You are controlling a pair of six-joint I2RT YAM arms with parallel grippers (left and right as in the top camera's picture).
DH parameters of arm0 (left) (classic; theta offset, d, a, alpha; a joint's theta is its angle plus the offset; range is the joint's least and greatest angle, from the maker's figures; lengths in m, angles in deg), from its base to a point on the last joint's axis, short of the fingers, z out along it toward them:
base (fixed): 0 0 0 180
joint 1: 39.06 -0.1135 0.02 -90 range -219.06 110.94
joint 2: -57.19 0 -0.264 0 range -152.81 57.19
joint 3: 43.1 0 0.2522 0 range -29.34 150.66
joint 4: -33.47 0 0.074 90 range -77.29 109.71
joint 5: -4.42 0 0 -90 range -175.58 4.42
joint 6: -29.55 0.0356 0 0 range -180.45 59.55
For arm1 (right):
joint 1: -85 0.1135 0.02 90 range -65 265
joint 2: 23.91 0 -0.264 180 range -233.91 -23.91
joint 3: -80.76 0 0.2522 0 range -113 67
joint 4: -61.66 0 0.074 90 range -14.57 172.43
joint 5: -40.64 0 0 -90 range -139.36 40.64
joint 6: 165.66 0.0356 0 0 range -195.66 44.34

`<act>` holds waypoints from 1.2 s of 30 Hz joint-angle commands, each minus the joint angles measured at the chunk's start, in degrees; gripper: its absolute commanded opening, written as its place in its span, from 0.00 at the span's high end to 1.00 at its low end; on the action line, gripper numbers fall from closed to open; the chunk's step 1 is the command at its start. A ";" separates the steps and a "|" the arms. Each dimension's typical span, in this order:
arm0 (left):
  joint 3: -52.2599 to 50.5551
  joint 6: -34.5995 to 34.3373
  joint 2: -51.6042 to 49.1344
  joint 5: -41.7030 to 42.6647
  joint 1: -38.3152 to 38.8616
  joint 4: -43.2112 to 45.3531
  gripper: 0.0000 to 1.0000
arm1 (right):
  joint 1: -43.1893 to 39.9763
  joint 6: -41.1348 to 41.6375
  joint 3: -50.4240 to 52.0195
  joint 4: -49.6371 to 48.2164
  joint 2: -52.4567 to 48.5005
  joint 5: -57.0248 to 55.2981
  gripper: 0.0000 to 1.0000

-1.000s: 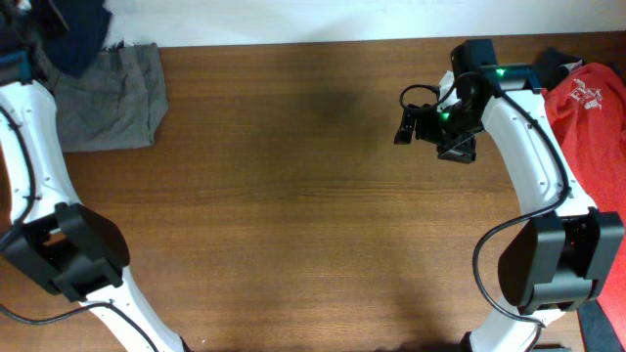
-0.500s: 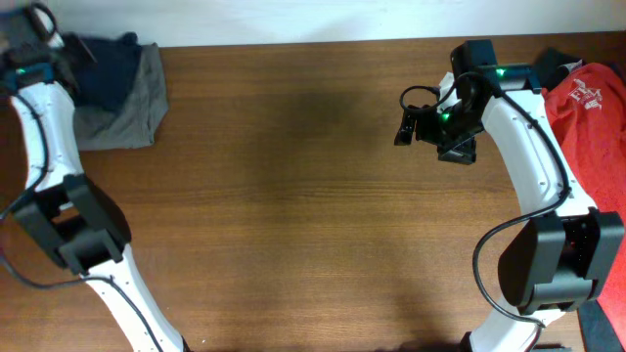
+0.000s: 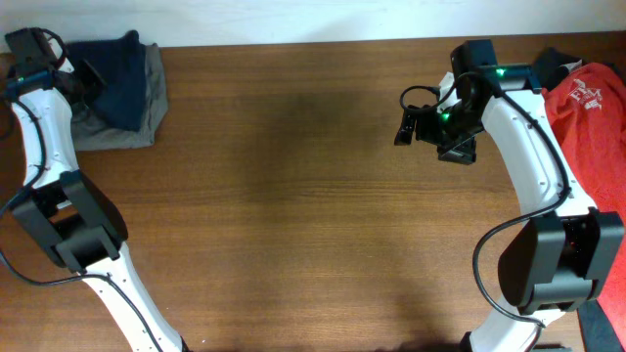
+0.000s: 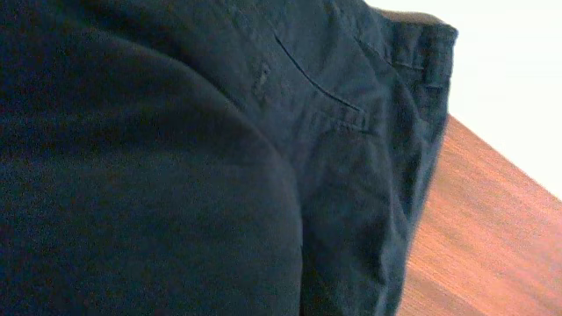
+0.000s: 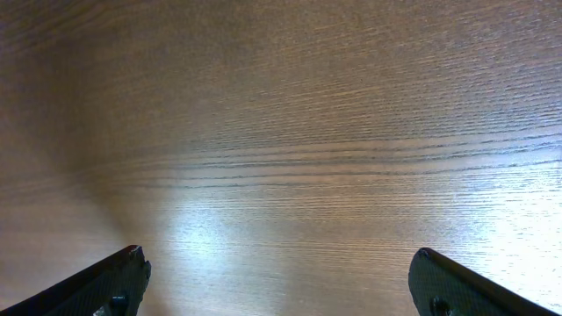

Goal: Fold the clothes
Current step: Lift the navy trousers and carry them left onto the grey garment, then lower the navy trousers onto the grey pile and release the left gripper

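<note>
Dark navy-blue cloth shorts [image 3: 117, 61], crumpled into a soft heap at the table's far corner, lie directly against the left gripper [image 3: 83, 76], whose fingers are pressed together on a fold of them. The heap rests on flat grey cloth shorts [image 3: 127, 122] spread beneath and beyond that gripper. The long axis cannot be told; a stitched pocket seam runs toward the waistband. Bare brown wood-grain table [image 3: 293, 196] extends wide beyond. The right gripper [image 5: 281, 268], fingers spread, hangs over bare wood; a red printed T-shirt [image 3: 597, 108] lies behind its arm.
</note>
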 commanded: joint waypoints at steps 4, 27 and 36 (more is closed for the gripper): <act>0.37 -9.14 0.83 21.29 0.22 -4.85 0.02 | -0.26 -0.66 -0.66 0.22 2.14 0.50 0.01; 2.21 -16.81 16.74 4.13 -1.84 -29.11 0.01 | -0.26 -1.07 -0.63 0.24 2.14 0.52 0.01; -2.08 -25.03 16.17 1.81 -8.90 -28.98 0.01 | -0.26 -1.11 -0.63 0.42 2.14 0.52 0.01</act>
